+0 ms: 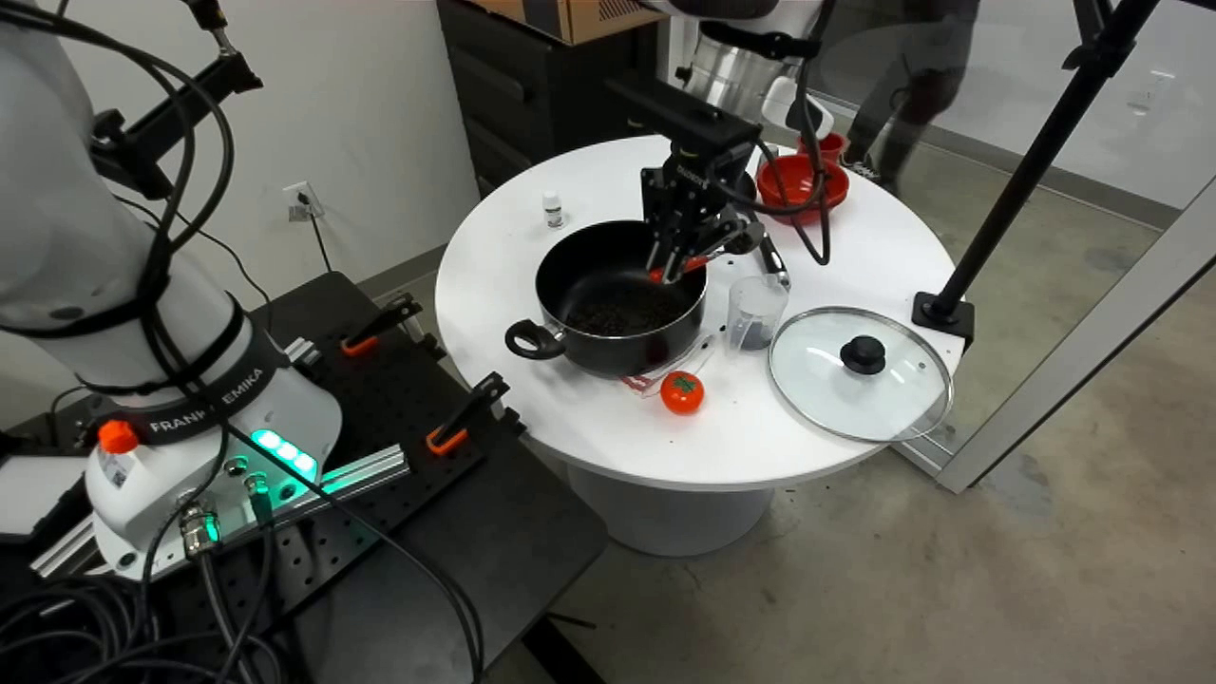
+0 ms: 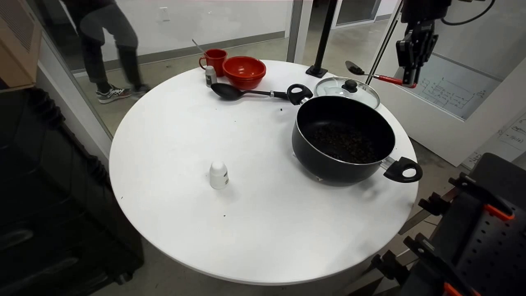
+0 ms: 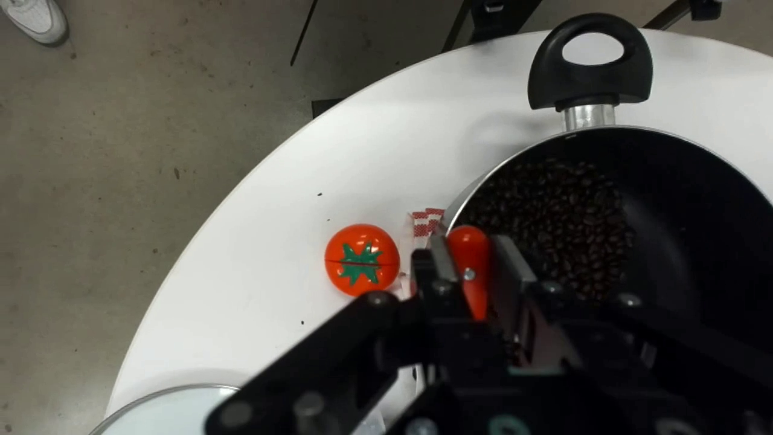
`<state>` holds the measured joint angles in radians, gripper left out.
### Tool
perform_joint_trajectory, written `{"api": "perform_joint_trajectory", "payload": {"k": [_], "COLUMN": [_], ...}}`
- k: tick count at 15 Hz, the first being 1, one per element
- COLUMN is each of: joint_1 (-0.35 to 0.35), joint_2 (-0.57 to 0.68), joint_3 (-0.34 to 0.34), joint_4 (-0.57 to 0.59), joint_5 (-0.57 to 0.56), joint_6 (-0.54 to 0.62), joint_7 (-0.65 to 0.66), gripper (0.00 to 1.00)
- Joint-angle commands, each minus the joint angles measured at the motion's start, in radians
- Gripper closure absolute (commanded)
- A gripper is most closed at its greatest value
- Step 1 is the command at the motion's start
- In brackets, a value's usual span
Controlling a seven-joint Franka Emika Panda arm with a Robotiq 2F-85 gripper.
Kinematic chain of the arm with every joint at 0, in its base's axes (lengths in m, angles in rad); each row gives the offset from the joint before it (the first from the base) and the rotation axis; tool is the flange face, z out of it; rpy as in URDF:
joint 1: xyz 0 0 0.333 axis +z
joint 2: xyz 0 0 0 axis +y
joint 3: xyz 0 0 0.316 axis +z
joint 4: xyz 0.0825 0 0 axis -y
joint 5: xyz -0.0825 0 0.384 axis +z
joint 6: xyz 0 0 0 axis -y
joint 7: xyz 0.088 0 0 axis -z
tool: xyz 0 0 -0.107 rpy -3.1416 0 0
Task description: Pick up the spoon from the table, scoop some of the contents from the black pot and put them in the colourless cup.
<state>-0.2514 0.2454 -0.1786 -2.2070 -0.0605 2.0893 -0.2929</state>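
Note:
My gripper (image 1: 668,271) is shut on the red handle of a small spoon (image 2: 394,79) with a rounded dark head, held level in the air. Its handle shows between the fingers in the wrist view (image 3: 471,257); its head is hidden there. Whether the head carries anything I cannot tell. A large all-black spoon (image 2: 230,91) lies on the white table (image 2: 185,226). The black pot (image 1: 608,353) holds dark beans (image 3: 567,229). The colourless cup (image 1: 760,296) stands beside the pot with something dark at its bottom, near the held spoon's head in an exterior view.
A plastic tomato (image 3: 362,260) and a red-checked packet (image 3: 426,222) lie beside the pot. The glass lid (image 1: 860,380) lies near the cup. Red bowls (image 2: 244,74), a red mug (image 2: 215,59), a white shaker (image 2: 218,176) and a black post (image 2: 322,41) also stand there.

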Motion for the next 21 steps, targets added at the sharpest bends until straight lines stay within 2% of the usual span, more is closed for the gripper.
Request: {"api": "perform_joint_trajectory", "payload": {"k": [1, 5, 21], "joint_1": [0.02, 0.024, -0.037], "joint_2": [0.077, 0.138, 0.363], "joint_3": [0.009, 0.019, 0.03], "joint_4": [0.072, 0.123, 0.459], "joint_5": [0.003, 0.015, 0.072], "joint_6": [-0.045, -0.078, -0.404], "joint_7": [0.065, 0.098, 0.09], "gripper": [0.95, 0.95, 0.95]}}
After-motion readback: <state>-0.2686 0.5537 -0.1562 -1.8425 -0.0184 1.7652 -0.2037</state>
